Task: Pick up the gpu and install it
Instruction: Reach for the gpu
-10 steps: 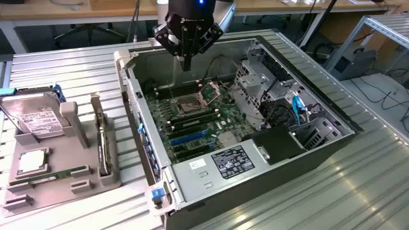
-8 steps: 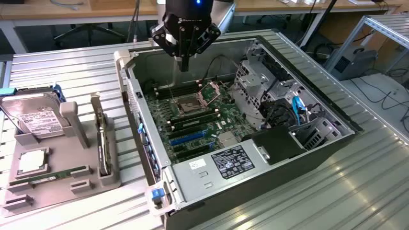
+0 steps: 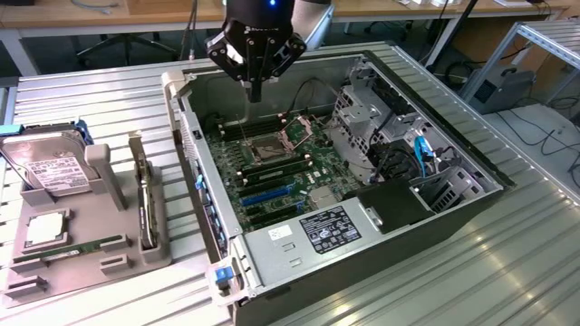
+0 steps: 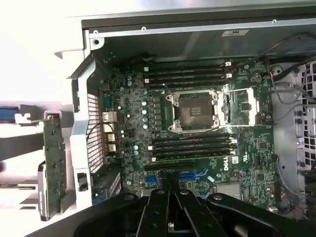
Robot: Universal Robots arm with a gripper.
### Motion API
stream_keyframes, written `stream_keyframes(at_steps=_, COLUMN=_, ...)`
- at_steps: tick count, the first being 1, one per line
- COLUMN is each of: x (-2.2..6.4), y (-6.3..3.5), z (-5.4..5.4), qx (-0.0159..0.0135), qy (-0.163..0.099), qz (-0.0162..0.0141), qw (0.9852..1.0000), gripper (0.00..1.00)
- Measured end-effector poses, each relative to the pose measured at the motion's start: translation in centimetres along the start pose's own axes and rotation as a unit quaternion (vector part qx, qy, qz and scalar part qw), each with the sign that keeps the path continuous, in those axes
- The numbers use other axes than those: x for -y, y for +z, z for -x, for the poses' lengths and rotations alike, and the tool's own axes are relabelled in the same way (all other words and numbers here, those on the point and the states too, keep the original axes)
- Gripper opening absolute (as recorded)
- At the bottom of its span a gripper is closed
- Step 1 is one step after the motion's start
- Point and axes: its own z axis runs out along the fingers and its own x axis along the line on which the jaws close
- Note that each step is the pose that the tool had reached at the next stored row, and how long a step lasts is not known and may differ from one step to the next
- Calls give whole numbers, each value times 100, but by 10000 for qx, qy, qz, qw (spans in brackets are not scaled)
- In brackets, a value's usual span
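The gpu (image 3: 142,198) stands on edge in a slot of the grey holder (image 3: 118,261), at the exterior view's left, outside the open computer case (image 3: 426,224). In the wrist view the gpu (image 4: 53,163) shows a brownish-green face and a silver end bracket beside the case's rear wall. My gripper (image 3: 255,94) hangs over the middle of the motherboard (image 3: 313,159), well apart from the gpu. Its fingers are shut together with nothing between them. Seen from the wrist, the gripper (image 4: 170,181) is above the black and blue expansion slots (image 4: 170,167).
A silver hard drive (image 3: 50,170), a square processor chip (image 3: 43,231) and a green memory stick (image 3: 77,248) also sit in the holder. Inside the case are the open processor socket (image 3: 274,144), drive cages (image 3: 371,129) and a power supply (image 3: 327,231). The case walls rise around the board.
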Motion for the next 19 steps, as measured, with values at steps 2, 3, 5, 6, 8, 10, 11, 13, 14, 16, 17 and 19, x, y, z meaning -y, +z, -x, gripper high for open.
stream_keyframes(at_steps=2, x=1, y=-1, z=-14, qx=0, qy=0, qz=0, qw=10000, gripper=11)
stream_keyframes(at_steps=3, x=2, y=-1, z=-23, qx=0, qy=0, qz=0, qw=10000, gripper=11)
stream_keyframes(at_steps=5, x=3, y=-1, z=-37, qx=0, qy=0, qz=0, qw=10000, gripper=11)
stream_keyframes(at_steps=6, x=4, y=-2, z=-47, qx=0, qy=0, qz=0, qw=10000, gripper=11)
stream_keyframes(at_steps=8, x=6, y=-2, z=-75, qx=0, qy=-1, qz=0, qw=10000, gripper=11)
stream_keyframes(at_steps=10, x=7, y=-3, z=-94, qx=0, qy=0, qz=0, qw=10000, gripper=11)
stream_keyframes(at_steps=11, x=8, y=-3, z=-99, qx=0, qy=0, qz=0, qw=10000, gripper=11)
stream_keyframes(at_steps=13, x=9, y=-3, z=-112, qx=0, qy=0, qz=0, qw=10000, gripper=11)
stream_keyframes(at_steps=14, x=9, y=-4, z=-119, qx=0, qy=0, qz=0, qw=10000, gripper=11)
stream_keyframes(at_steps=16, x=11, y=-4, z=-139, qx=0, qy=0, qz=0, qw=10000, gripper=11)
stream_keyframes(at_steps=17, x=12, y=-4, z=-151, qx=0, qy=0, qz=0, qw=10000, gripper=11)
stream_keyframes(at_steps=19, x=13, y=-5, z=-168, qx=0, qy=0, qz=0, qw=10000, gripper=11)
